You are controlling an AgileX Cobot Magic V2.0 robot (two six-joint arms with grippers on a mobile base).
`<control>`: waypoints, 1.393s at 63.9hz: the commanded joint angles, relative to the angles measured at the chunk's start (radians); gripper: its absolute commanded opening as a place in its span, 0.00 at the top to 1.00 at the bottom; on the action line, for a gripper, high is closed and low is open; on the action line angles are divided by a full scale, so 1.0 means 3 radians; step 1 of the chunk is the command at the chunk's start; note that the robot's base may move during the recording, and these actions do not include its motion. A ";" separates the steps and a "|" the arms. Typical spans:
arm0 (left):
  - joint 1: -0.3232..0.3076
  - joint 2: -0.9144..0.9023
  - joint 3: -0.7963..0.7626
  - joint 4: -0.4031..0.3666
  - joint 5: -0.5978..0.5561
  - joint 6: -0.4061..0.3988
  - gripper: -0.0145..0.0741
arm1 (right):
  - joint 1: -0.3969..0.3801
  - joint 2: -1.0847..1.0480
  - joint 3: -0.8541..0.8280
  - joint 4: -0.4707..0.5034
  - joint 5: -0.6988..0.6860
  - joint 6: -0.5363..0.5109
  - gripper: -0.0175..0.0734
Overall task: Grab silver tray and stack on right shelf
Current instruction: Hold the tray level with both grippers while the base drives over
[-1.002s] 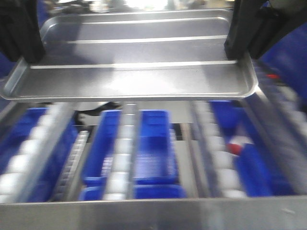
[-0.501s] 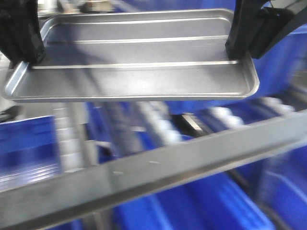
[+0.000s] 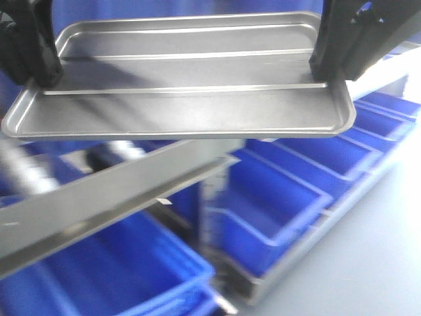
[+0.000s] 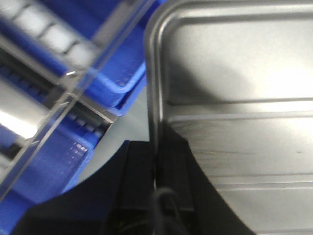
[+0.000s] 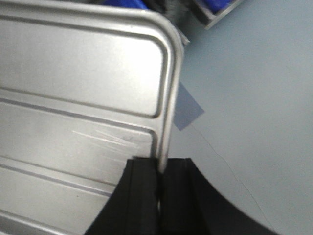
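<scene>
Left claw (image 4: pixel 156 159) and right claw (image 5: pixel 158 170) clench opposite rims of the silver tray (image 3: pixel 191 112) (aloft over blue bins (image 3: pixel 283 187)).

no readable text, labels, numbers or signs anywhere

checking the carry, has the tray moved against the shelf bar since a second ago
Yes. The tray keeps its place in frame, but the shelf bar went from level below it to slanting at lower left, so the tray has swung rightward.
</scene>
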 commanded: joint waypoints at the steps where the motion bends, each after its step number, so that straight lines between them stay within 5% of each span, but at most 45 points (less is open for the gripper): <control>1: -0.0031 -0.0089 -0.0093 0.0164 0.0085 0.0081 0.94 | -0.0014 -0.0095 -0.0131 -0.0228 -0.0097 -0.0068 0.74; 89: -0.0031 -0.0089 -0.0093 0.0159 0.0085 0.0081 0.94 | -0.0014 -0.0095 -0.0131 -0.0228 -0.0097 -0.0068 0.74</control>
